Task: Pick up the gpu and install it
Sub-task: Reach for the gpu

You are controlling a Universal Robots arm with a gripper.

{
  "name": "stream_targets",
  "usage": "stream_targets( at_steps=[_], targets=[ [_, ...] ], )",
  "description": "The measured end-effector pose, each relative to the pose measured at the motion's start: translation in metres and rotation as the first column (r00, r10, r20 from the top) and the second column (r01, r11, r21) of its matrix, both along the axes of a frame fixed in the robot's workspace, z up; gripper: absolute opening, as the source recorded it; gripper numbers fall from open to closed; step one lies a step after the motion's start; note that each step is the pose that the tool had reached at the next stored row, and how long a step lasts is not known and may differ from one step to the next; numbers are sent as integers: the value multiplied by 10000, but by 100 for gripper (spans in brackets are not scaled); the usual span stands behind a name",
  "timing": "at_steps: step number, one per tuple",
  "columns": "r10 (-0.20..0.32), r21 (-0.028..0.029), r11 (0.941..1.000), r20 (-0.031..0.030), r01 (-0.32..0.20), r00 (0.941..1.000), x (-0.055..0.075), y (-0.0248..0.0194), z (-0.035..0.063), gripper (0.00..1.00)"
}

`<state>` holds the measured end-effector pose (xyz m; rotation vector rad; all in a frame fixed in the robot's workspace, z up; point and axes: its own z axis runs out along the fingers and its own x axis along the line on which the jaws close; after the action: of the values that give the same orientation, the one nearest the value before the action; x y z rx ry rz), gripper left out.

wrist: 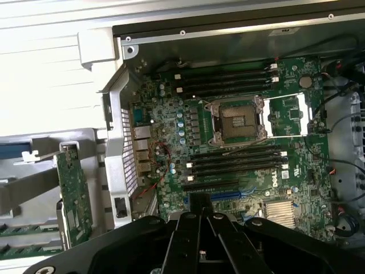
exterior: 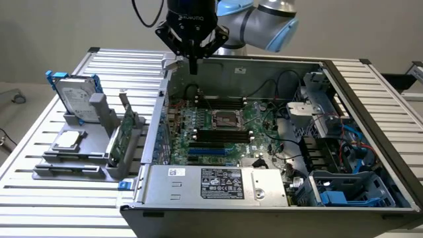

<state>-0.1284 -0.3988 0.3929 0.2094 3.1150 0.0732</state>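
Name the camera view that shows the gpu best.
The wrist view: the gpu shows its green circuit face broadly. The exterior view shows it slimmer, nearly edge-on, standing upright in the gray holder at the exterior view's left of the open case.

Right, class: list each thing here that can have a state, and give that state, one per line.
computer case: open.
gripper: shut, holding nothing.
gpu: upright in the grey stand, outside the case.
hard drive: upright in the same stand.
memory slots: empty.
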Motion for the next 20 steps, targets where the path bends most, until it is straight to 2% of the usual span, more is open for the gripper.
stream_targets(
  at_steps=[5,7,20],
  targets=[
    [0,3,10000,-132,0,9999,-225,6,-9,11],
    [1,2,10000,-167,-1,9999,-315,9,-16,11],
    [0,-4,10000,-239,0,9997,-906,27,-121,11]
  ],
)
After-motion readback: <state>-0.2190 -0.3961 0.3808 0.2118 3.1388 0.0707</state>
